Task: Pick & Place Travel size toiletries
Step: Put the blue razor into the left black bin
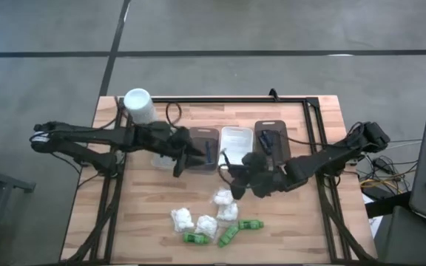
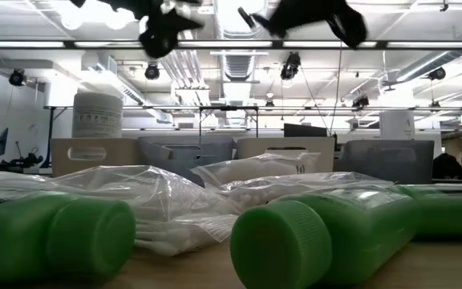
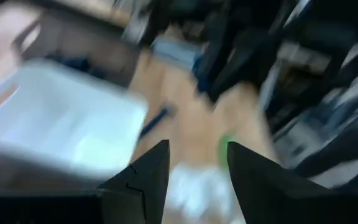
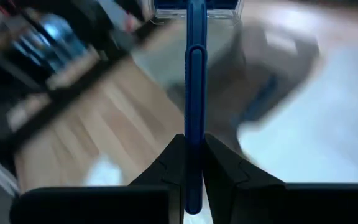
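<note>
Blue razor (image 4: 195, 93) sits pinched in the right claw (image 4: 193, 163), raised over the counter (image 1: 146, 214) near a middle tray (image 1: 236, 140). The left claw (image 3: 193, 163) hangs parted and empty beside the leftmost tray (image 1: 200, 142).

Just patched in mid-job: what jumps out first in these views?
The right gripper is shut on a thin blue razor, held in the air above the middle of the wooden table, near the four rectangular plastic trays. The left gripper hovers open beside it, by the left-hand tray. At the table's front edge lies a cluster of small bright green bottles and lumpy white puffs in clear bags.
</note>
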Available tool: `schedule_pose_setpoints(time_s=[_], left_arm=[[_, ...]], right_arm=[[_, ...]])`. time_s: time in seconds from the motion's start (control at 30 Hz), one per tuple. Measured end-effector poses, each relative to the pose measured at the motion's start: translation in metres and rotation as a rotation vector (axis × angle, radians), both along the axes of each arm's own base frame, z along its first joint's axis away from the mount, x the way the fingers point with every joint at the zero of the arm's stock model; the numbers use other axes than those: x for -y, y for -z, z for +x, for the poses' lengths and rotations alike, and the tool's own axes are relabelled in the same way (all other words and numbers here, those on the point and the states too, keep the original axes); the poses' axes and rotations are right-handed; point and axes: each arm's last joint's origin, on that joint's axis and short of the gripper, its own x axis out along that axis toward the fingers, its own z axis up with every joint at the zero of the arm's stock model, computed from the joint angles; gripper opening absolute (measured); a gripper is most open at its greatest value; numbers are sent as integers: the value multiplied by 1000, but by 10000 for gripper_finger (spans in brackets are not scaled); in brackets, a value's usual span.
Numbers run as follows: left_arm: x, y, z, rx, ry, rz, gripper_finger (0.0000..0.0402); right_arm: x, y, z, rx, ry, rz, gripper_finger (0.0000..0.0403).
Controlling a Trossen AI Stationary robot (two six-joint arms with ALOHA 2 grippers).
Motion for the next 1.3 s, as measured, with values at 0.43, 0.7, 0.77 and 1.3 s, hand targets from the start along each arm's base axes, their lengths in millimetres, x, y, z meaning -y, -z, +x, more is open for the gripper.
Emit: schedule_pose_setpoints(time_s=[0.43, 0.7, 0.77, 1.3], left_arm=[[-10, -25, 10, 288, -36, -83, 165], [-10, -28, 17, 356, -36, -89, 165], [-10, -27, 18, 352, -37, -93, 165], [-10, -21, 34, 388, 21, -97, 161]], right_arm=[[7, -48, 19, 216, 111, -140, 29], [10, -47, 29, 256, 97, -127, 29], [10, -48, 29, 267, 97, -123, 29], [15, -48, 33, 266, 81, -126, 29]])
